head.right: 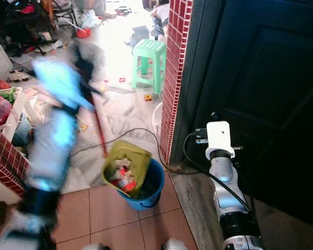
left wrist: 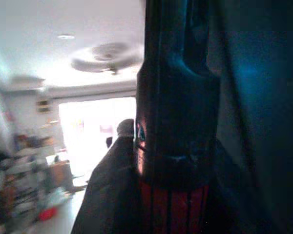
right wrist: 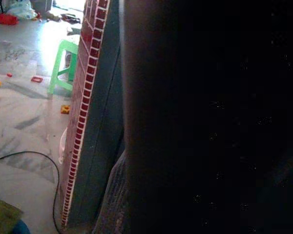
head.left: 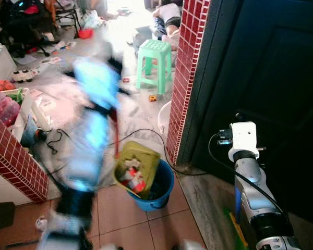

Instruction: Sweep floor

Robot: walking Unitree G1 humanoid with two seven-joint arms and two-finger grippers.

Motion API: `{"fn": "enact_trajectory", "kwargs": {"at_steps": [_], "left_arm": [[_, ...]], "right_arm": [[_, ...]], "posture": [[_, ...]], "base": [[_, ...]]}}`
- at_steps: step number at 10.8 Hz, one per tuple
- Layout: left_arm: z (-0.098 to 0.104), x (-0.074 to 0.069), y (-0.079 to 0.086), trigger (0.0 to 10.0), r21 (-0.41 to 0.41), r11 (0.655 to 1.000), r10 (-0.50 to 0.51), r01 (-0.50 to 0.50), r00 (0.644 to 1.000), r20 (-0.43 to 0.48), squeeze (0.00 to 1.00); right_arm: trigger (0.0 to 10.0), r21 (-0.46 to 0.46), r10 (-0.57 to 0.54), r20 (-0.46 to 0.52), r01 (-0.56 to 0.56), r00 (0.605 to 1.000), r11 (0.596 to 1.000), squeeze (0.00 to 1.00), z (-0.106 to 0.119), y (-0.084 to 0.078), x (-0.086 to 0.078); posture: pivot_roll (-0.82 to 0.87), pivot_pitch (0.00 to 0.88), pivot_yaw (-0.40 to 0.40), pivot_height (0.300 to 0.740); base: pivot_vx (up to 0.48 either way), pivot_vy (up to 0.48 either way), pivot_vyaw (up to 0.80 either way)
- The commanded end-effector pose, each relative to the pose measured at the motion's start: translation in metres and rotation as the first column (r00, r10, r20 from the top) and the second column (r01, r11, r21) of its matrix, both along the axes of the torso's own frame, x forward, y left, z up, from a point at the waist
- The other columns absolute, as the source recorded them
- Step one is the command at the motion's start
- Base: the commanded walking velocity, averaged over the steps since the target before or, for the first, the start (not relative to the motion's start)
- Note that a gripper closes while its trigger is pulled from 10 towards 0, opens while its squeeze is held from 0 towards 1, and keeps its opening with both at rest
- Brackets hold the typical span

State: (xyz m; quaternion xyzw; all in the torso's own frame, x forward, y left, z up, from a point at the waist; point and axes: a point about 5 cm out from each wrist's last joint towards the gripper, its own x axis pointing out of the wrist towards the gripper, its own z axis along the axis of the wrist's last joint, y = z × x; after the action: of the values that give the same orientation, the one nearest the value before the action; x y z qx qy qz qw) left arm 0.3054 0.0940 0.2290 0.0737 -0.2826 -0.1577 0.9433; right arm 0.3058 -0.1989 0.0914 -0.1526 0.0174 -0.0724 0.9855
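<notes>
My left arm is motion-blurred and raised over the floor. Its left gripper is shut on the top of a dustpan's red handle. In the left wrist view the black grip and red handle sit close between dark fingers. The olive-green dustpan hangs tipped over a blue bucket, with bits of red and white rubbish in it. My right arm hangs idle beside the dark door.
A red-brick pillar stands just right of the bucket, and a low brick wall at the left. A black cable loops over the marble floor. Beyond are a green stool, scattered toys and clutter, and a person.
</notes>
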Motion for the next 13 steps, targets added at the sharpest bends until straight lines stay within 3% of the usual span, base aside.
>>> {"fn": "enact_trajectory", "kwargs": {"at_steps": [1,2,3,5,6,7,8,9,10,13], "left_arm": [[0.013,-0.014,-0.016,10.0,0.085,0.991,-0.111,0.103,0.989,0.102,0.0],[0.001,-0.027,-0.039,10.0,0.17,0.952,-0.27,0.256,0.961,0.065,0.0],[-0.005,-0.037,-0.051,10.0,0.274,0.904,-0.359,0.329,0.931,0.069,0.0],[0.002,-0.042,-0.057,10.0,0.349,0.887,-0.366,0.303,0.922,0.127,0.0],[0.007,-0.036,-0.053,10.0,0.233,0.929,-0.317,0.289,0.943,0.096,0.0],[0.007,-0.021,-0.041,10.0,-0.111,0.967,-0.237,0.229,0.97,-0.06,0.0],[0.0,-0.011,-0.025,10.0,-0.169,0.976,-0.155,0.134,0.981,-0.118,0.0],[0.0,-0.013,-0.025,10.0,-0.095,0.983,-0.164,0.157,0.983,-0.077,0.0],[0.002,-0.014,-0.025,10.0,-0.075,0.984,-0.166,0.161,0.984,-0.062,0.0],[0.01,-0.017,-0.029,10.0,0.144,0.97,-0.203,0.195,0.978,0.043,0.0]], "right_arm": [[10.0,-0.018,0.006,0.024,-0.006,1.0,1.0,0.0,0.006,0.001,0.004],[10.0,-0.017,0.007,0.026,-0.007,1.0,1.0,0.0,0.007,0.002,0.006],[10.0,-0.02,0.008,0.035,-0.007,0.999,1.0,0.0,0.009,0.003,0.009],[10.0,-0.023,-0.009,0.039,0.01,0.999,1.0,0.0,0.011,-0.001,0.011],[10.0,-0.024,-0.013,0.037,0.014,0.999,1.0,0.0,0.01,-0.002,0.01],[10.0,-0.021,-0.012,0.034,0.012,0.999,1.0,0.0,0.009,-0.001,0.01],[10.0,-0.018,-0.006,0.034,0.007,0.999,1.0,0.0,0.009,0.001,0.01],[10.0,-0.017,-0.006,0.034,0.006,0.999,1.0,0.0,0.009,0.002,0.011],[10.0,-0.016,-0.007,0.034,0.007,0.999,1.0,0.0,0.009,0.001,0.011],[10.0,-0.021,-0.015,0.041,0.015,0.999,1.0,0.0,0.01,-0.001,0.013]], "posture": [[-0.11,0.0,-0.008,0.74],[-0.1,0.0,-0.009,0.74],[-0.1,0.0,-0.009,0.74],[-0.11,0.0,-0.007,0.74],[-0.11,0.0,-0.008,0.74],[-0.11,0.0,-0.009,0.74],[-0.11,0.0,-0.008,0.74],[-0.11,0.0,-0.009,0.74],[-0.11,0.0,-0.008,0.74],[-0.11,0.0,-0.006,0.74]], "base": [[0.0,0.0,0.0],[0.0,0.0,0.0],[0.0,0.0,0.0],[0.0,0.0,0.0],[0.0,0.0,0.0],[0.0,0.0,0.0],[0.0,0.0,0.0],[0.0,0.0,0.0],[0.0,0.0,0.0],[0.0,0.0,0.0]]}}
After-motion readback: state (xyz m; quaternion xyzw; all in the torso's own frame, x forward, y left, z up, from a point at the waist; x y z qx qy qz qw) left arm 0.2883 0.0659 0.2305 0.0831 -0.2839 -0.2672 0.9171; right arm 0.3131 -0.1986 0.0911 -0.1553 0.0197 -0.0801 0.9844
